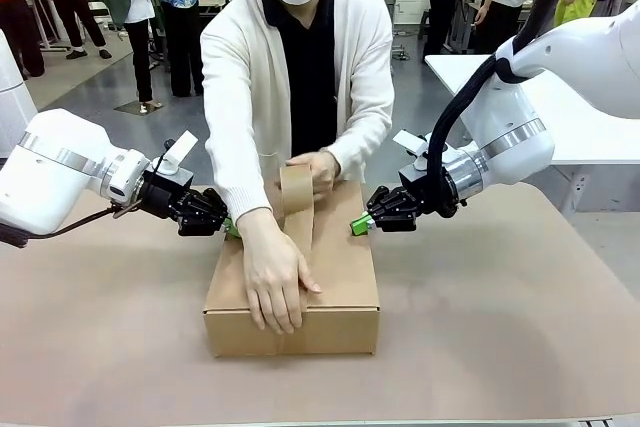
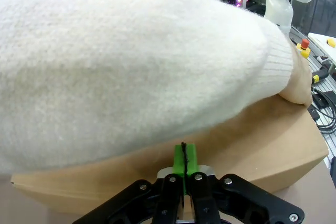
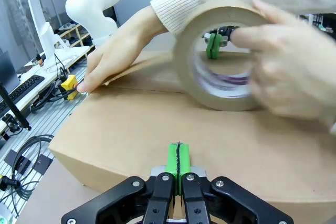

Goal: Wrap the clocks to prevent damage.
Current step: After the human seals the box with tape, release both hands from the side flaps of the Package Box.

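A closed cardboard box [image 1: 340, 277] sits in the middle of the brown table [image 1: 500, 337], its long side running from near to far. Its flaps are shut, so the clocks cannot be seen; what it holds is hidden. The box's visible sides are plain cardboard.

The person at the far side leans over it in a white cardigan. One hand [image 1: 275, 282], on the left of the scene, lies flat on the box top at the near edge. The other hand [image 1: 322, 169] holds a roll of brown tape [image 1: 296, 187] upright above the far end of the box. A strip of tape [image 1: 298, 232] runs from the roll down the middle of the lid toward the flat hand. The roll's outer face is plain brown; its hand is blurred in the right wrist view.

The left gripper [image 1: 229, 226] is at the box's left side, at lid height, jaws closed with the green pads pressed together and nothing between them. The right gripper [image 1: 360, 224] stands opposite at the box's right side, also closed and empty. In each wrist view the joined pad tips [image 2: 185, 156] [image 3: 178, 156] seem to meet the cardboard lid, though actual contact is hard to confirm. The left wrist view shows the person's white sleeve [image 2: 131, 61] above the box.

A small white tag [image 1: 180, 150] sticks up from the left wrist and another tag [image 1: 410, 140] from the right; any print on them is too small to read.
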`<state>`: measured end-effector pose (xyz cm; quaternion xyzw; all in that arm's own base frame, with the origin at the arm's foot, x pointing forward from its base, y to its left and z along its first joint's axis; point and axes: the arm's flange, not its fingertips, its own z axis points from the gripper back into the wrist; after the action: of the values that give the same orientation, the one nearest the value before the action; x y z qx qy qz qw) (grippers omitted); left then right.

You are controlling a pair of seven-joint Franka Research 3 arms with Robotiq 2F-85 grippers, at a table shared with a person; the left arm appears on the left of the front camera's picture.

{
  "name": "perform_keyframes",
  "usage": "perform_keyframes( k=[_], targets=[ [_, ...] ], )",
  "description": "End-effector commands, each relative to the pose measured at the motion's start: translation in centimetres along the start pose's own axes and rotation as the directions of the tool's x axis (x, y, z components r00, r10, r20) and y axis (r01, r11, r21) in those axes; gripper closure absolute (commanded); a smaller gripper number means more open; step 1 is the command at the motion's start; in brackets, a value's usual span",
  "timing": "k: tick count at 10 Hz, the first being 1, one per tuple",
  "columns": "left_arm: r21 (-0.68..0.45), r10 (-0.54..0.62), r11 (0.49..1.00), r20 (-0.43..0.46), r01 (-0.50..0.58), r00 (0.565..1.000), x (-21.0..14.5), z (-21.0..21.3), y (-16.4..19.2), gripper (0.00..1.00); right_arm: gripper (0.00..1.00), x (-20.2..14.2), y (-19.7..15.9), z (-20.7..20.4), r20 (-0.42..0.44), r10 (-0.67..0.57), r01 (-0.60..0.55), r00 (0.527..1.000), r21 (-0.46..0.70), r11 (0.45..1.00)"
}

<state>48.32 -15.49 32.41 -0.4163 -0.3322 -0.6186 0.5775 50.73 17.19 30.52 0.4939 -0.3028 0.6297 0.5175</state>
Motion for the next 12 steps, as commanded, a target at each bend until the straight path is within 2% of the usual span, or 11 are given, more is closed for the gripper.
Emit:
perform_keyframes(
  k=[1, 12],
  targets=[
    [0.007, -0.007, 1.0, -0.004, 0.007, 1.0, -0.29, -0.12, -0.05, 1.0, 0.99, -0.18, -0.11, -0.14, -0.003, 0.003, -0.003, 1.0, -0.007, 1.0],
    [0.007, -0.007, 1.0, -0.004, 0.007, 1.0, -0.29, -0.12, -0.05, 1.0, 0.99, -0.18, -0.11, -0.14, -0.003, 0.003, -0.003, 1.0, -0.007, 1.0]
  ],
)
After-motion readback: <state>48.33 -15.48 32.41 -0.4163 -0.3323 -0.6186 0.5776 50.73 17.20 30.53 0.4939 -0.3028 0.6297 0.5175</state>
